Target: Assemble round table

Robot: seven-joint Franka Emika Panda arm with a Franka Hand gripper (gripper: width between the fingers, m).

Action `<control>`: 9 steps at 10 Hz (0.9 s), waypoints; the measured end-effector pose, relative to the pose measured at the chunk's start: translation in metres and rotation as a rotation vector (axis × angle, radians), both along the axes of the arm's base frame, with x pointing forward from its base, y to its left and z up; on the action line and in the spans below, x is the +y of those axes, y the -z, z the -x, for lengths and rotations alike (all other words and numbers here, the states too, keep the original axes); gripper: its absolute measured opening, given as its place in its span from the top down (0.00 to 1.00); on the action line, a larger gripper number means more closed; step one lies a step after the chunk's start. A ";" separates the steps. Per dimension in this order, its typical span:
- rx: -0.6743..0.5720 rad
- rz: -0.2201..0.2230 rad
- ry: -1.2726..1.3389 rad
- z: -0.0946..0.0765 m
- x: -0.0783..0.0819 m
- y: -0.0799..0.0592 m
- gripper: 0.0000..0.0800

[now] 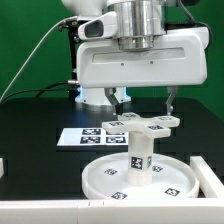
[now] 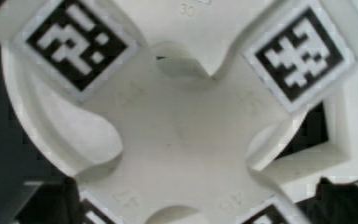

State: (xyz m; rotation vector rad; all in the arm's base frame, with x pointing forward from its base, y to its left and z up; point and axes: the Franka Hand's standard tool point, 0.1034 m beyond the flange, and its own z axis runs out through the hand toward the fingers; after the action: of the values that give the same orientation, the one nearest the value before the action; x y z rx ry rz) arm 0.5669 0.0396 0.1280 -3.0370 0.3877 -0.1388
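The round disc (image 1: 105,183) lies rim up on the black table near the front. The short cylinder leg (image 1: 140,157) stands upright in its middle. The cross-shaped foot (image 1: 141,124) sits level on top of the leg. My gripper (image 1: 144,104) hangs straight over the foot, jaws wide open, one finger (image 1: 118,100) at each side just above and behind the cross. In the wrist view the foot (image 2: 176,110) fills the picture with four tags showing, and the dark fingertips (image 2: 341,196) stand apart at its edges. The gripper (image 2: 194,205) holds nothing.
The marker board (image 1: 80,136) lies flat behind the disc toward the exterior view's left. A white bar (image 1: 50,212) runs along the front edge and another white piece (image 1: 213,172) stands at the exterior view's right. The arm's base (image 1: 95,97) and cables are at the back.
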 end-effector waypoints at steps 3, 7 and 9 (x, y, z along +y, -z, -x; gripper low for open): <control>-0.028 0.063 -0.365 0.008 0.011 0.000 0.19; -0.043 0.104 -0.646 0.009 0.011 0.003 0.19; -0.056 0.164 -1.053 0.000 0.000 0.000 0.19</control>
State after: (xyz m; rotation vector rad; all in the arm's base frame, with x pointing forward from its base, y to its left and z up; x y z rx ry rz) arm 0.5670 0.0398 0.1276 -2.9175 -1.2486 -0.1786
